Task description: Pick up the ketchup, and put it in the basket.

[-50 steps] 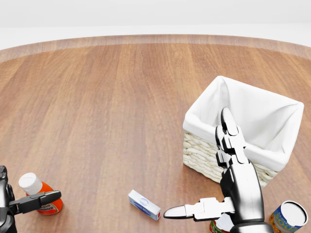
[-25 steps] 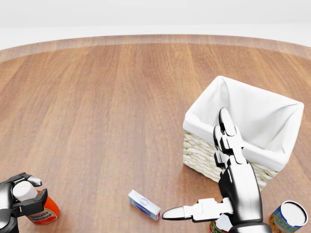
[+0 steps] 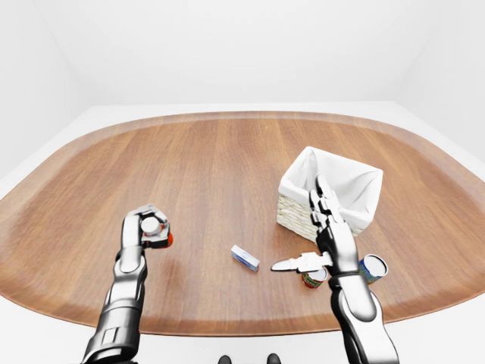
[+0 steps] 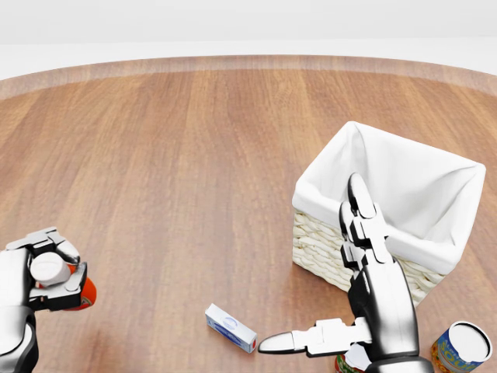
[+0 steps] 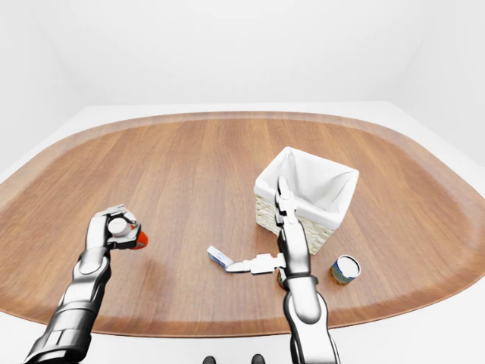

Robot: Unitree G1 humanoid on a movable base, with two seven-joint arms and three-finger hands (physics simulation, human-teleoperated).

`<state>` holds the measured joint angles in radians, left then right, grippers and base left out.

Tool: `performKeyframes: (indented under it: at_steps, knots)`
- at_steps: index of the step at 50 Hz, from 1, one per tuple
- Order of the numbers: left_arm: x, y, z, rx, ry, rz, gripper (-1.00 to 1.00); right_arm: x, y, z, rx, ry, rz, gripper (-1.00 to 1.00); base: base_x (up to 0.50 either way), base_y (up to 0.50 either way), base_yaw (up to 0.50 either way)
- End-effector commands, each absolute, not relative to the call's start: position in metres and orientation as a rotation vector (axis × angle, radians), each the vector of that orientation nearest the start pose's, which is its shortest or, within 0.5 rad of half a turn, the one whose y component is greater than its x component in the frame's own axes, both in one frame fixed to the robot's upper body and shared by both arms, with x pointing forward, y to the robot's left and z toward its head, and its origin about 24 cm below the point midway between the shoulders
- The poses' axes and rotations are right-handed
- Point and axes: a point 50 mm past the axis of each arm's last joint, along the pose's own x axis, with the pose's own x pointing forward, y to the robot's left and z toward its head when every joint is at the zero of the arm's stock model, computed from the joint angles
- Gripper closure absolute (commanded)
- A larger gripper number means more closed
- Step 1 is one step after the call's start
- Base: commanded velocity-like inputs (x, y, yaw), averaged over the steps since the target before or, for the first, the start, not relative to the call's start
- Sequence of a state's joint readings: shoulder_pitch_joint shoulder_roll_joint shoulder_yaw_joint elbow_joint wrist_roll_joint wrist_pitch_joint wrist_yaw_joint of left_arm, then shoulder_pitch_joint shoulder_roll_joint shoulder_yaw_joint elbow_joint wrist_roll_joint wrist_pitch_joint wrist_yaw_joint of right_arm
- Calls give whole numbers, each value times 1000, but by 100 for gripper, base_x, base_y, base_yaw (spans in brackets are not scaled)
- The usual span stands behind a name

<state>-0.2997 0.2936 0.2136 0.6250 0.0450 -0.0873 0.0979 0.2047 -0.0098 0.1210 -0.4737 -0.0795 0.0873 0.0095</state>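
The ketchup [image 4: 83,292], a red bottle with a white cap, is in my left hand [image 4: 46,270] at the lower left of the head view. The fingers are shut round its cap and neck. The bottle hangs tilted a little above the wooden table [image 4: 178,155]. The basket [image 4: 317,250], woven wicker with a white cloth lining, stands at the right, far from the bottle. My right hand [image 4: 314,268] hovers open beside the basket's near wall, with its fingers [image 4: 359,203] pointing up and its thumb stretched left. It holds nothing.
A small blue and white box [image 4: 231,327] lies between the hands. A red can [image 4: 348,363] sits under my right wrist, and a blue and yellow can [image 4: 462,347] stands at the bottom right. The table's rounded edge [image 3: 227,330] runs far from the robot.
My left hand has closed round the ketchup and lifted it off the table, tilting it. The right hand has hardly moved.
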Motion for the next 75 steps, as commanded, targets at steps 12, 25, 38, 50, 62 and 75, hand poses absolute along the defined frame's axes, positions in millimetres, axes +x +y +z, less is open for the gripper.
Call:
performKeyframes:
  at_steps: [12, 25, 38, 50, 62, 75]
  knots:
    - [295, 212, 84, 274, -120, 176, 91, 207, -135, 102, -62, -205, 55, -100, 0, 0, 0]
    - [289, 181, 118, 292, -224, 85, 91, 206, -135, 104, -63, -213, 55, -100, 0, 0, 0]
    - [268, 136, 155, 310, -420, -49, 91, 206, -134, 104, -63, -215, 59, -100, 0, 0, 0]
    - [249, 107, 179, 332, -552, -139, 91, 205, -134, 105, -63, -218, 58, -100, 0, 0, 0]
    - [236, 89, 188, 340, -606, -196, 91, 203, -135, 109, -61, -234, 51, -100, 0, 0, 0]
    - [222, 63, 196, 340, -667, -274, 91, 200, -137, 112, -62, -246, 46, -100, 0, 0, 0]
